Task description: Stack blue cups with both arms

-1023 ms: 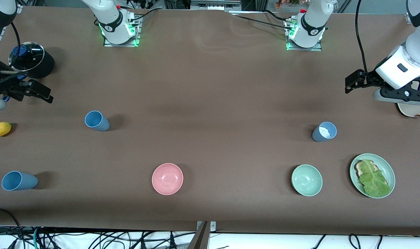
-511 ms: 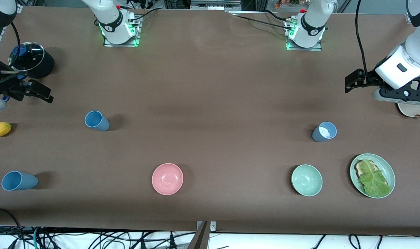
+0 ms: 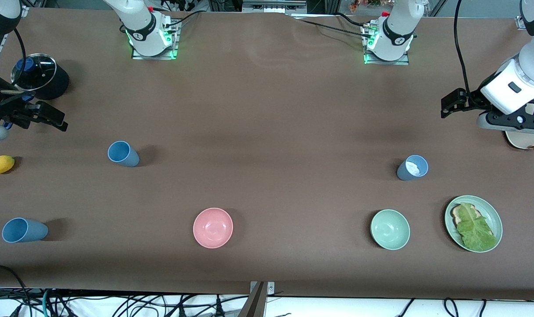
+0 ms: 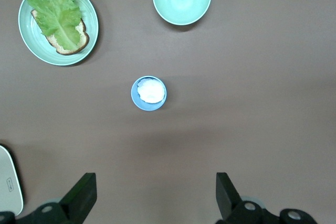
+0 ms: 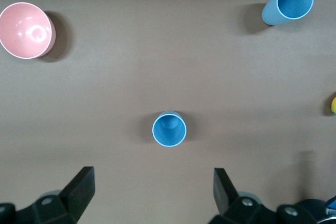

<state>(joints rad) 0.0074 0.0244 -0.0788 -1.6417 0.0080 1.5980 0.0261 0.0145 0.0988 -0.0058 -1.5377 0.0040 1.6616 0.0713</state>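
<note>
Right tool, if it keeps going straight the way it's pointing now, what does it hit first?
Probably a blue cup: it stands upright almost centred ahead of the open right tool in the right wrist view. Depth is unclear, so it might meet bare table beside the cup instead.

Brown table (image 3: pixel 267 110), three blue cups (image 3: pixel 123 154), pink bowl (image 3: pixel 213 227), green bowl (image 3: pixel 390 229), lettuce plate (image 3: pixel 473 217), lemon (image 3: pixel 1 164)

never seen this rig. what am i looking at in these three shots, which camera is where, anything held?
Two white robot arms are bolted to a brown table. The wide shot looks down from across the table; the other two come from cameras on each wrist.

The left gripper is open above the greyish cup. The right gripper is open above a blue cup, and another blue cup stands nearer the front camera. Also there: a pink bowl, a green bowl, and a plate of lettuce toast.

Nothing is held.
</note>
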